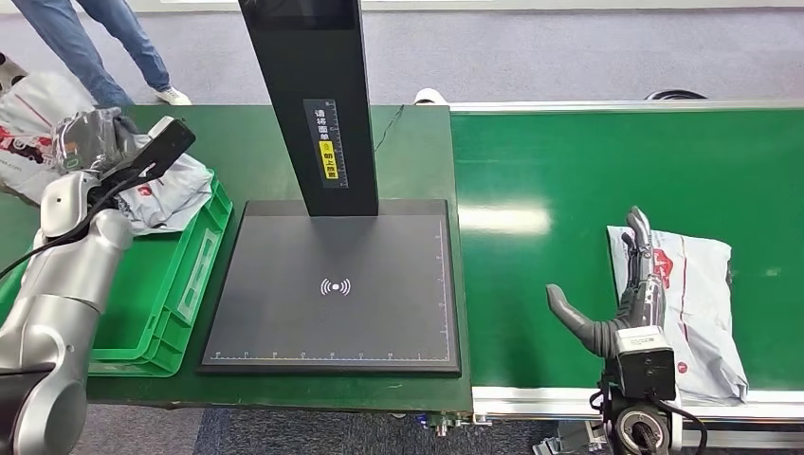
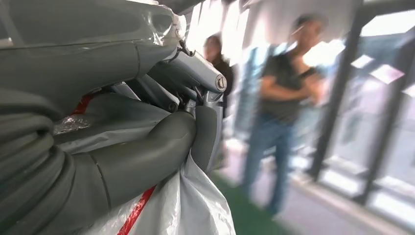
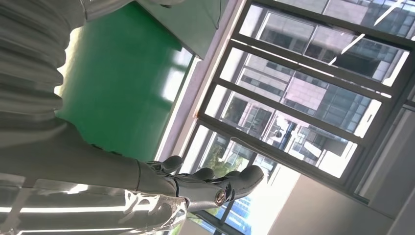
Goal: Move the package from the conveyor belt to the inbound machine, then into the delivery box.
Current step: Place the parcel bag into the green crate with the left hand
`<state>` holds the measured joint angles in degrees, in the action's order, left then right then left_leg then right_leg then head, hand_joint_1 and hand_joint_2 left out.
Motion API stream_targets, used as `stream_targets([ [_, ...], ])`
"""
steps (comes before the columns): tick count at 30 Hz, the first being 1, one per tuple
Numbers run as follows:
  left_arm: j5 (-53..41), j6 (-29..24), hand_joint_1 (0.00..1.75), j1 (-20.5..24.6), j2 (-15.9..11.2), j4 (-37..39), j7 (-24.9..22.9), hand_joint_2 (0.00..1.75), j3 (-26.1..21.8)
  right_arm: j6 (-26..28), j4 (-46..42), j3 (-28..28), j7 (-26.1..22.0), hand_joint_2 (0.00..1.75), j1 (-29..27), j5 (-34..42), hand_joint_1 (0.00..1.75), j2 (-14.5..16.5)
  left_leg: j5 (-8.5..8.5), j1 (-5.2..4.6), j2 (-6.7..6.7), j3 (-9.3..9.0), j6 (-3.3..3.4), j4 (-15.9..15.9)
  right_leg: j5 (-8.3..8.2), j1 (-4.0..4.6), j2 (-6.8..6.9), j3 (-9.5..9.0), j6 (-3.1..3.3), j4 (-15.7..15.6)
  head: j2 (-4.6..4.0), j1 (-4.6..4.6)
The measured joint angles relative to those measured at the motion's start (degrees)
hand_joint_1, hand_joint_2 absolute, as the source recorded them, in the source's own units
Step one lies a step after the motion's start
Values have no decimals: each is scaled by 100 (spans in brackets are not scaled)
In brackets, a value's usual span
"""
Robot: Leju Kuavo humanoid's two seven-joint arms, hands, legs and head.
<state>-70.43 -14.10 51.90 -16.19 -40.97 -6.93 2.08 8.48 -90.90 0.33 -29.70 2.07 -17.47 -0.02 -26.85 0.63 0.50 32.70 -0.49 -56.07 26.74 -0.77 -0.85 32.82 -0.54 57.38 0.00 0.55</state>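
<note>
Seen from the head camera: right hand point(image 1: 633, 284) tilted upward over a white package point(image 1: 697, 303) printed with a red logo, fingers stretched straight above its left side, thumb splayed out over the green conveyor belt point(image 1: 569, 171), nothing clasped. Package resting on the belt near its front edge, well to the right of the scanner. At centre, the black scanner plate point(image 1: 334, 284) of the inbound machine, marked with a white wireless symbol, its dark upright post point(image 1: 313, 95) rising from the back edge and carrying a yellow-and-black label. At left, a green plastic crate point(image 1: 185, 284) set on the green tabletop point(image 1: 417, 152) just beside the plate. Above the crate's far end, left hand point(image 1: 142, 156) raised and wrapped around a second white-and-grey bag point(image 1: 175, 190) with red print; from the left wrist, thumb and dark fingers point(image 2: 195, 78) clamped tight on crumpled plastic point(image 2: 195, 205). The held bag reaches to the far left point(image 1: 28, 114). Beyond the tabletop, a person's legs in blue jeans and white shoes point(image 1: 104, 47) on the grey floor. From the right wrist, extended fingers point(image 3: 220, 183) pointing up into free air, belt and tall windows point(image 3: 313, 98) behind.
</note>
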Motion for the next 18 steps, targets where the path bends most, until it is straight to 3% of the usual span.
stream_targets([
  [6, -154, 342, 175, 15, -254, 761, -577, 175, -188, -43, -2, 0, 78, 175, 1, -162, 0, 83, 0, 0, 0, 1, 0, 0, 0, 0, 0, 2, 0, 0, 0, -1],
  [18, -344, 1350, 175, 34, -354, 1472, -925, 175, -353, -116, -2, -5, 116, 175, 29, -309, 0, 237, 0, 0, 4, 2, 0, 0, 0, 0, 1, 2, 0, 0, 0, -1],
])
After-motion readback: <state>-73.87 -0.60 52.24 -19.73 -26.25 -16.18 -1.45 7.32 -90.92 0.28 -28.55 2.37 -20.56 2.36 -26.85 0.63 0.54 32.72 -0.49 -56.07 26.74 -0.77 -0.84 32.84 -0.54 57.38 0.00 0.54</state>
